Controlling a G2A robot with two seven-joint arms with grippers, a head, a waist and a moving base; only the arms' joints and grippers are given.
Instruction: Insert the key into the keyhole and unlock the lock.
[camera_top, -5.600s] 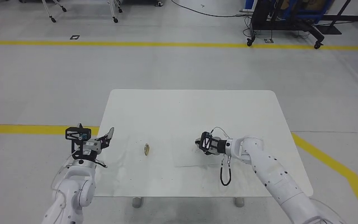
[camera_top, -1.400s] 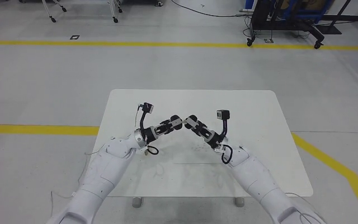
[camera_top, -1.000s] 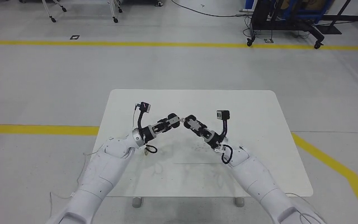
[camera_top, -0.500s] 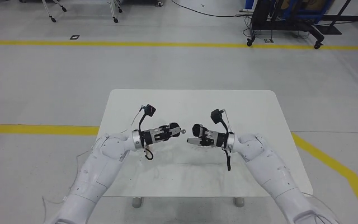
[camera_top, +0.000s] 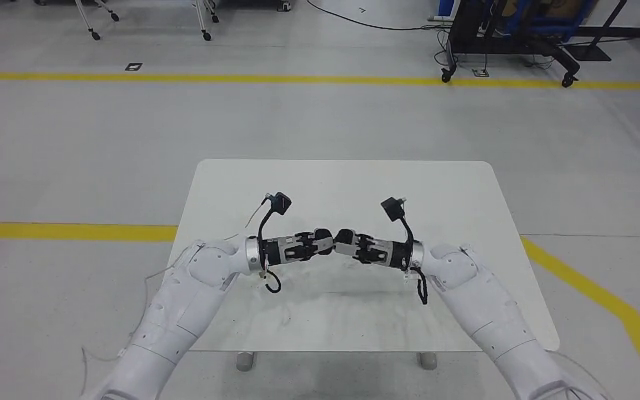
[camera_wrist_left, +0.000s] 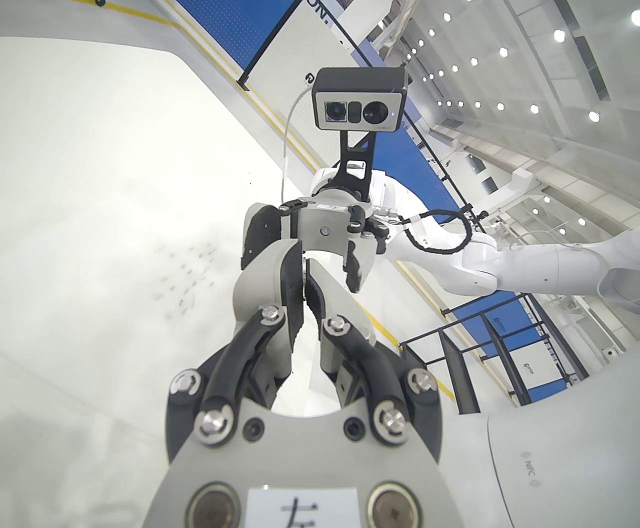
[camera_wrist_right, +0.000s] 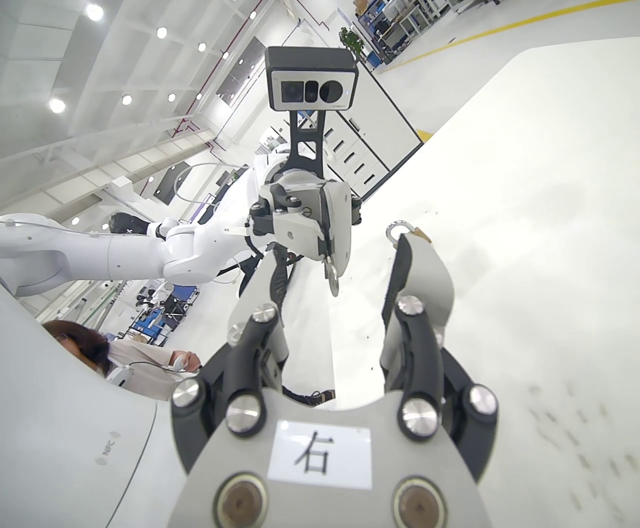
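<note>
Where the two arms meet tip to tip above the middle of the white table (camera_top: 450, 200), the right gripper (camera_wrist_right: 340, 255) has its fingers spread wide and grips nothing. The left gripper (camera_wrist_left: 303, 280) has its pads pressed together on a small metal piece that I take for the key (camera_wrist_right: 332, 279), and its tip reaches in between those spread fingers. Past one right fingertip, against the tabletop, peeks what is probably the lock (camera_wrist_right: 401, 229); whether it rests on the table or touches the finger I cannot tell. Both should handle as rigid, smooth metal. The lock is likely compact and heavy for its size, best gripped across its flat body with the keyhole left free. The key is likely light, thin and apt to swivel, so best pinched flat on its head. The lock shows a silver loop and a tan corner; the key is silvery, hanging from the pinch by a round end.
</note>
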